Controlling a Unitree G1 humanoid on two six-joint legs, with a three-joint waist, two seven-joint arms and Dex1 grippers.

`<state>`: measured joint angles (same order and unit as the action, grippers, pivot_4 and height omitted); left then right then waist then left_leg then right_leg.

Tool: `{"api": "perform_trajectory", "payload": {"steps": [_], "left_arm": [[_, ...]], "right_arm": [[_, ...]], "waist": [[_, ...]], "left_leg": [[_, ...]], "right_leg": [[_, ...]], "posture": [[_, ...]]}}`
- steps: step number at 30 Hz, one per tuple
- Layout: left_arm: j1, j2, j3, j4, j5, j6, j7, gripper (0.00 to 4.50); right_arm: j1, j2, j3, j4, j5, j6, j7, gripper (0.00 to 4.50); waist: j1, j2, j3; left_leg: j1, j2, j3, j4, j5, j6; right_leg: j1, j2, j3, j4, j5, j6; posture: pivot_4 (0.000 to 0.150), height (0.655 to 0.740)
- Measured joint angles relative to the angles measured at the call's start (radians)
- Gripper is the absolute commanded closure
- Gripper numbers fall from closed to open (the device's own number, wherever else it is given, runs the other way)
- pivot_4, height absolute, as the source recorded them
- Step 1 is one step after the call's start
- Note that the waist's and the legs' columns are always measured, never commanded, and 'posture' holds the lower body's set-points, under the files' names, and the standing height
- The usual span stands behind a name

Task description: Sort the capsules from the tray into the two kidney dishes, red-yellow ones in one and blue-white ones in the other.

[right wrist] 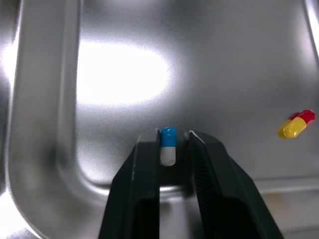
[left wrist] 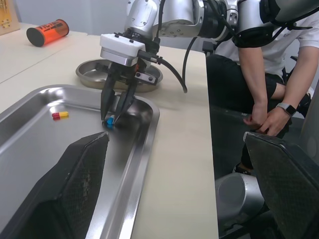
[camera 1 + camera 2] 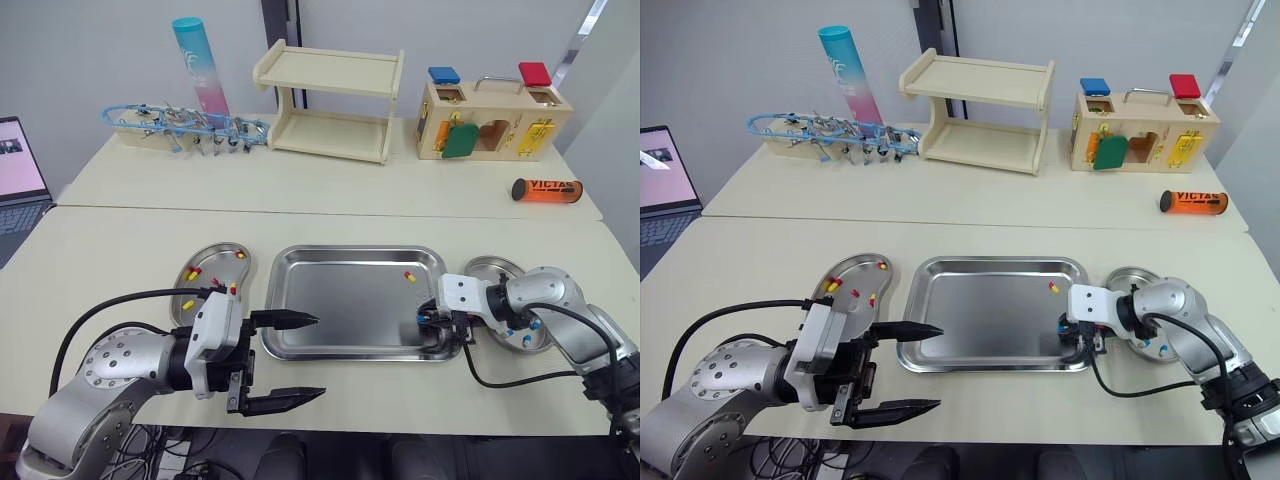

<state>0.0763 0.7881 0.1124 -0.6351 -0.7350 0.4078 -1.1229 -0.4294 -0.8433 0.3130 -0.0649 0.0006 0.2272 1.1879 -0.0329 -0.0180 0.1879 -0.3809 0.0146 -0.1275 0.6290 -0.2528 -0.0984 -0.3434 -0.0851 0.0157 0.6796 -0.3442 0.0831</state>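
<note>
- The right gripper (image 2: pixel 111 117) is lowered into the near right corner of the tray (image 3: pixel 350 305), with its fingertips at the tray floor.
- The blue-white capsule (image 1: pixel 168 145) is seen between the right gripper's two fingers, lying on the tray floor with its blue end pointing away from the wrist.
- The fingers are held slightly apart around it: the capsule is set against one finger, and a thin dark gap is left to the other, so it is straddled rather than pinched.
- A red-yellow capsule (image 1: pixel 296 124) is found on the tray floor off to one side of those fingers, well apart from them and outside their gap.
- The right kidney dish (image 3: pixel 497 268) is placed behind the right gripper, on its wrist side, just beside the tray's rim; small blue capsules (image 3: pixel 535 324) are seen in it.
- The left gripper (image 3: pixel 318 356) is held with its fingers spread wide and nothing between them.
- One of its fingertips is placed over the tray's near left corner; the other is held outside the tray's near rim, over the table (image 3: pixel 150 230).
- The left kidney dish (image 3: pixel 218 254) lies behind these fingers, beside the wrist, and several red-yellow capsules (image 3: pixel 190 273) are held in it.
</note>
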Motion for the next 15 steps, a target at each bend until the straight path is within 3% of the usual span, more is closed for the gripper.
{"api": "perform_trajectory", "payload": {"steps": [9, 15], "left_arm": [[-0.007, -0.007, -0.013, 0.003, 0.009, -0.003, 0.0, 0.0], [-0.022, -0.03, -0.018, 0.005, -0.014, 0.0, 0.007, 0.0]], "right_arm": [[-0.011, 0.006, -0.014, -0.081, 0.039, 0.074, 0.018, 4.47], [0.054, -0.087, -0.183, -0.212, 0.13, 0.194, 0.004, 4.47]], "waist": [[0.0, 0.0, 0.0], [0.008, 0.0, 0.0]], "left_leg": [[-0.001, 0.0, 0.0, 0.0, 0.0, 0.0], [-0.002, 0.0, -0.001, 0.0, 0.0, 0.0]], "right_leg": [[-0.001, 0.0, 0.0, 0.0, 0.0, 0.0], [0.0, 0.0, -0.001, -0.001, 0.0, 0.0]], "posture": [[0.15, 0.74], [0.15, 0.74]]}}
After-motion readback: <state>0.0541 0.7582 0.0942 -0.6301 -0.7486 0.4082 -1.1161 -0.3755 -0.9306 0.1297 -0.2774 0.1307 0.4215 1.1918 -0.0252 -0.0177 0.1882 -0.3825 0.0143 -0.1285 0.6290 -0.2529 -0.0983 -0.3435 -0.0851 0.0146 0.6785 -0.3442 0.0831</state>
